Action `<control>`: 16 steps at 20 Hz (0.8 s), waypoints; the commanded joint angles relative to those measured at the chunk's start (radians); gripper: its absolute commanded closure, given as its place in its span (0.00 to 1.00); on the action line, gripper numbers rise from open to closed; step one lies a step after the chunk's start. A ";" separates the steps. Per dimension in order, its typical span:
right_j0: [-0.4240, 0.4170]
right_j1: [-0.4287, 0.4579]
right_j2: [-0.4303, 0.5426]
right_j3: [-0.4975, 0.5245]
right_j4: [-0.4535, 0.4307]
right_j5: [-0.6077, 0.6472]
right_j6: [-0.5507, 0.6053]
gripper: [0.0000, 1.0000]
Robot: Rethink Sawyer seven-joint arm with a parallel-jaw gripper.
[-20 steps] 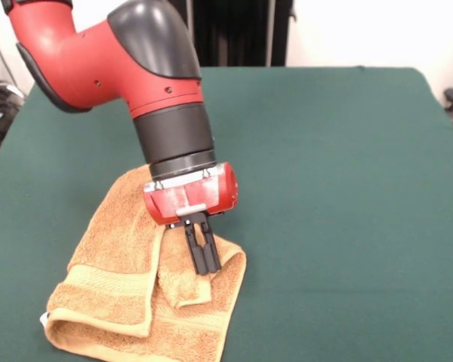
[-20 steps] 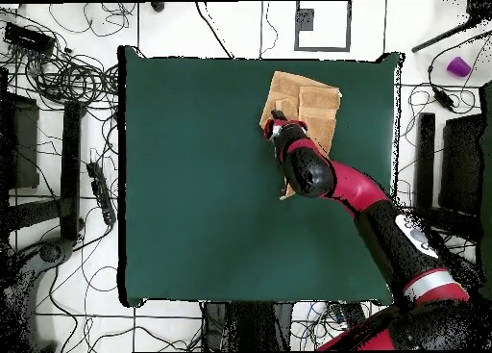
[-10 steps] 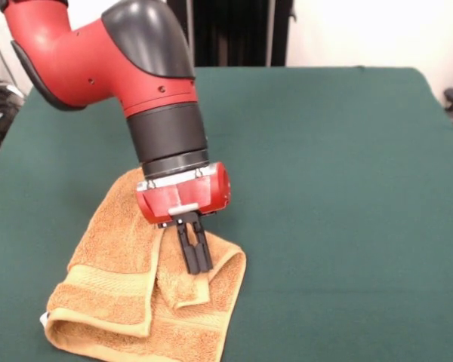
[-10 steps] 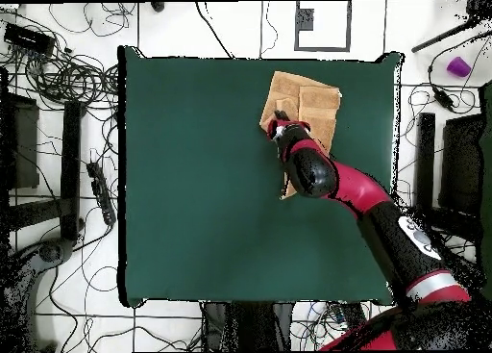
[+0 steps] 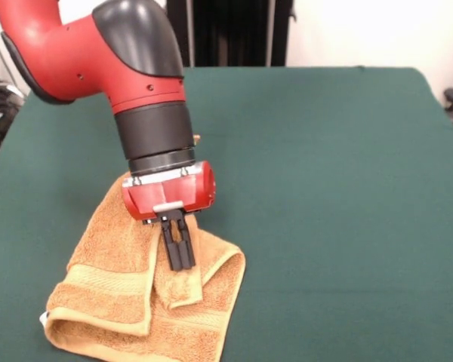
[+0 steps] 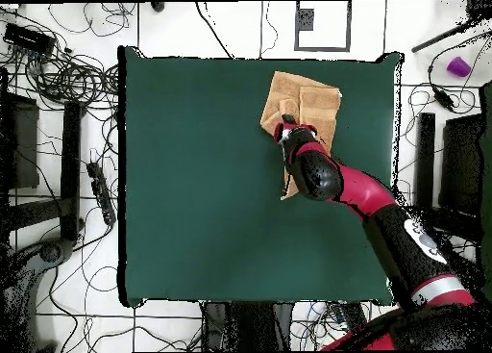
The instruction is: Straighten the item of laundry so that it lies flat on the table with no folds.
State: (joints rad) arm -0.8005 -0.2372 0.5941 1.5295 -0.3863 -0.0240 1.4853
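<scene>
A: Towel (image 5: 121,302) position?
B: Crumpled and folded over itself at one corner of the green tabletop (image 5: 332,188), white tag (image 5: 43,318) at its edge.
A: Gripper (image 5: 178,256)?
B: Jaws clenched together, tips over the raised middle fold. Can't tell if they pinch cloth.

Dark green cloth-covered bench (image 5: 340,188), rectangular. Lying directly on it, near one corner: a golden-orange terry towel (image 5: 113,302), crumpled and folded over itself, with a small white tag (image 5: 43,319) at its corner.
</scene>
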 commanded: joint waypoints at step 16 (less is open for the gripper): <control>0.018 0.000 -0.102 -0.103 -0.162 0.173 -0.033 1.00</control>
State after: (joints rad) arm -0.8185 -0.2527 0.5612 1.4899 -0.4835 0.0014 1.4853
